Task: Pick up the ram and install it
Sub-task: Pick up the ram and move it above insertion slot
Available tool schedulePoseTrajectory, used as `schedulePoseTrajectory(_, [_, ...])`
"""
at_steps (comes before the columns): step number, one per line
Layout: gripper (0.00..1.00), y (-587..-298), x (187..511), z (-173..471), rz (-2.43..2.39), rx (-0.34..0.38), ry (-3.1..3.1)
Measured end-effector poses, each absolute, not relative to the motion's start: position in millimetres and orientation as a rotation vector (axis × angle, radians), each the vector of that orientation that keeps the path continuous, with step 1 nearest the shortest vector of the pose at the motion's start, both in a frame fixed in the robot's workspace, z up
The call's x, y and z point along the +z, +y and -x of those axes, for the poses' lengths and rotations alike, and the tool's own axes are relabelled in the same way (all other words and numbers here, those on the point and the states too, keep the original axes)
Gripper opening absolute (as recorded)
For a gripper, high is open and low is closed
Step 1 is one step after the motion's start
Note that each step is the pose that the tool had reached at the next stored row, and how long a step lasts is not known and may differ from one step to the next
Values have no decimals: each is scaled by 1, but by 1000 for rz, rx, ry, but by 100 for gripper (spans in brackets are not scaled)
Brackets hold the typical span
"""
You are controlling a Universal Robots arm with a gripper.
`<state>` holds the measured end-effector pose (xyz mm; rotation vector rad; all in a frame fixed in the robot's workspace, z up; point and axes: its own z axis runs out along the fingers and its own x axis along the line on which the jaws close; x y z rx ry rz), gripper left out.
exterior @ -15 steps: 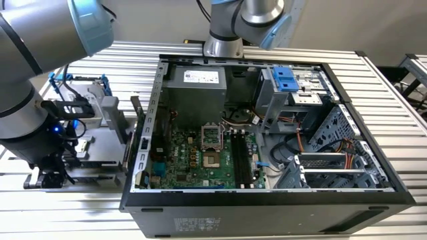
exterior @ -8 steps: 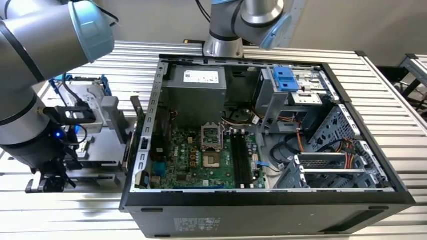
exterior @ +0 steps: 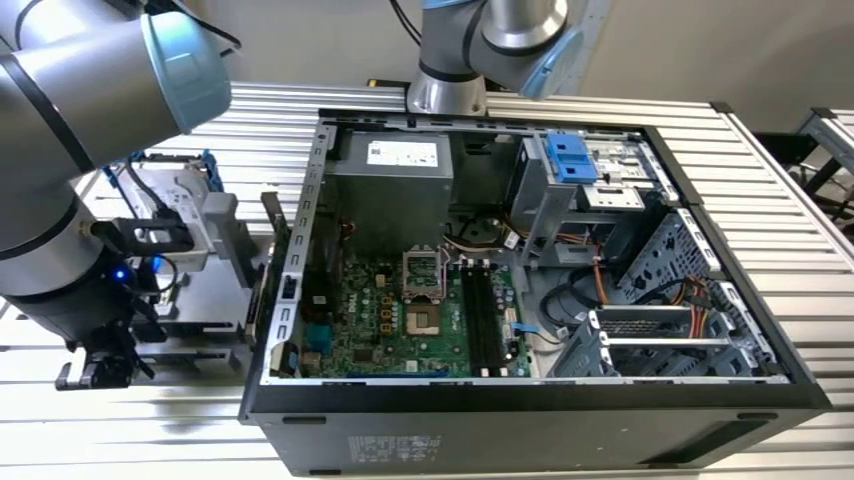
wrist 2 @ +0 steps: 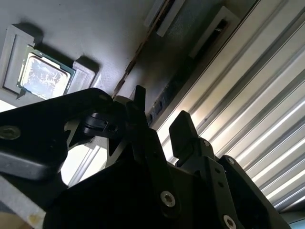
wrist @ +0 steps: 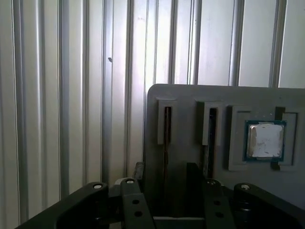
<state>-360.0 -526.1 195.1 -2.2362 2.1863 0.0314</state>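
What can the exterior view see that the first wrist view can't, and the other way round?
Exterior view: the open computer case, its green motherboard with black memory slots, and the big grey robot arm.
First wrist view: the open hand close up, its fingers either side of a narrow slot in a grey holder, and a square processor chip sitting in that holder.
Both: the ribbed metal table.

Black tool [wrist 2: 159, 110], fingers apart, near grey tray [wrist 2: 95, 28]; square silver processor chip [wrist 2: 43, 76] in tray recess; ribbed metal table [wrist 2: 257, 95] alongside.
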Motion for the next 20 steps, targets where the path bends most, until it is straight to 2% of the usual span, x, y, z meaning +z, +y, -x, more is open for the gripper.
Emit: schedulePoseTrajectory(20, [100,-526,194,364,2243,31,2179])
